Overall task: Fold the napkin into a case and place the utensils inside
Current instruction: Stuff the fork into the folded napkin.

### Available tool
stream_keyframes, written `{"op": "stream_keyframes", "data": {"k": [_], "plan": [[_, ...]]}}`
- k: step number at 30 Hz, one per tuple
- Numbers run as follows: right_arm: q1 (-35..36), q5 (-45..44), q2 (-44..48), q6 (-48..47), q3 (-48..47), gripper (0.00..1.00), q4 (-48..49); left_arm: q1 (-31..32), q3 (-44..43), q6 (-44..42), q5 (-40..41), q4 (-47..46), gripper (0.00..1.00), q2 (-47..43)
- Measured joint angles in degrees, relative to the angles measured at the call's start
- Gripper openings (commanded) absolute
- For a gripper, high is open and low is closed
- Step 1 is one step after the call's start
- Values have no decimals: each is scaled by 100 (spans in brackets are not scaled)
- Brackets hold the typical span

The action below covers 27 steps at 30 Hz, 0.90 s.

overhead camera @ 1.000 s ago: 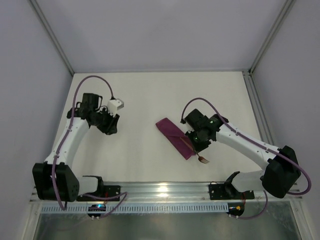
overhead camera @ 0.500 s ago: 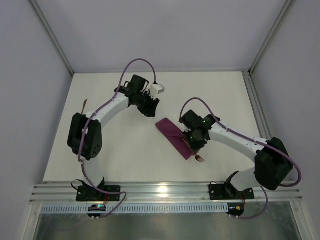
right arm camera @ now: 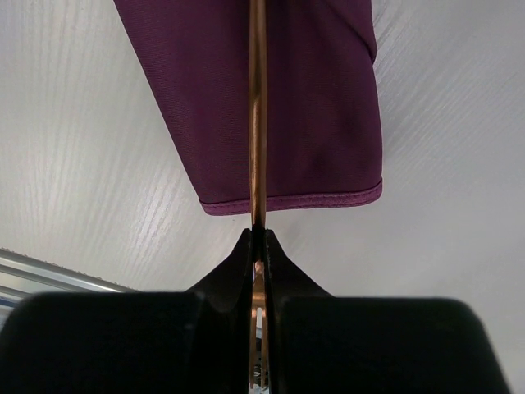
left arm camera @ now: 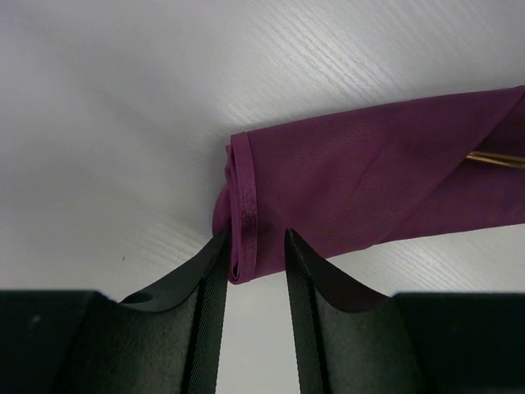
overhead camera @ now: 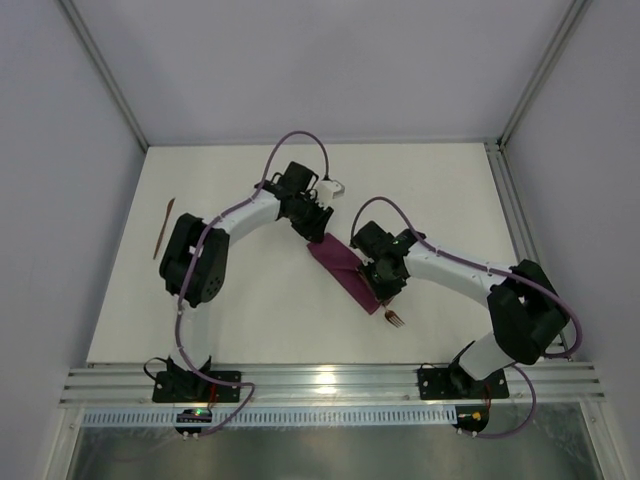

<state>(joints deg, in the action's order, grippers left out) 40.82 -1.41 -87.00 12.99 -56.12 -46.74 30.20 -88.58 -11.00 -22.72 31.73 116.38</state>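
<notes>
The napkin (overhead camera: 346, 269), plum-purple, lies as a narrow folded case slanting from upper left to lower right. My left gripper (overhead camera: 318, 237) is at its upper-left end. In the left wrist view the left gripper (left arm camera: 253, 258) is open, its fingertips (left arm camera: 215, 275) straddling the rolled hem of the case (left arm camera: 369, 185). My right gripper (overhead camera: 385, 290) is shut on the brown fork (right arm camera: 257, 107), whose handle runs along the case (right arm camera: 320, 98); the tines (overhead camera: 396, 320) stick out past the lower end. The slim knife-like stick (overhead camera: 162, 228) lies alone at the far left.
An aluminium rail (overhead camera: 320, 380) runs along the near edge by the arm bases. Frame posts (overhead camera: 512, 200) and white walls close in the white table (overhead camera: 250, 320) on three sides.
My left arm swung right from the table's left side to the case's upper end. The right gripper lowered the fork over the case. The stick at the far left came into view.
</notes>
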Motion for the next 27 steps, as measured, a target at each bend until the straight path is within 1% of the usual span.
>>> {"op": "stream_keyframes", "data": {"k": [6,14,15,17,19,22,27], "plan": [[107,-50,-74,-245,0,4,44,44,0,-48,317,-22,29,50],[199,-284,-245,-702,-116,4,37,55,0,-168,546,-33,27,378],[203,-315,-308,-756,-164,4,39,55,0,-168,562,-35,23,415],[210,-367,-426,-892,-264,4,44,55,0,-166,564,-50,19,437],[210,-407,-538,-1014,-358,4,50,61,0,-184,586,-92,16,437],[210,-490,-758,-1252,-518,4,52,76,0,-278,632,-140,9,437],[210,-568,-1003,-1574,-748,4,42,114,0,-448,728,-177,4,437]]}}
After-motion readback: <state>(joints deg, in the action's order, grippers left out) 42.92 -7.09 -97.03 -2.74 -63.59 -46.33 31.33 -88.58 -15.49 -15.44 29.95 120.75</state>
